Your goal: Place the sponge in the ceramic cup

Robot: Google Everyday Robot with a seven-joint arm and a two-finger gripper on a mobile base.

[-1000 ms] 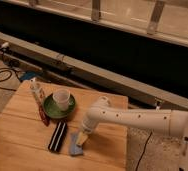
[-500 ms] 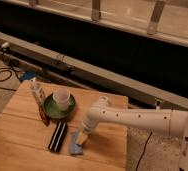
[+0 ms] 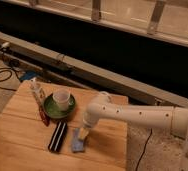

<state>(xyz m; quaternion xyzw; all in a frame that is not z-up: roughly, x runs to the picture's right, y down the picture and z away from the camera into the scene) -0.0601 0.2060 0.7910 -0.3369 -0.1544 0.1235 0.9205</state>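
While clamping sponge, end effector at tabletop

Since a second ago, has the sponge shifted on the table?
Yes. The sponge has shifted slightly away from the striped bar, with the gripper at its far edge.

I log on the wooden table: gripper, closed on the sponge near the front edge; striped bar just beside it; ceramic cup standing on the green saucer, nearer the back edge.

Striped bar near green saucer
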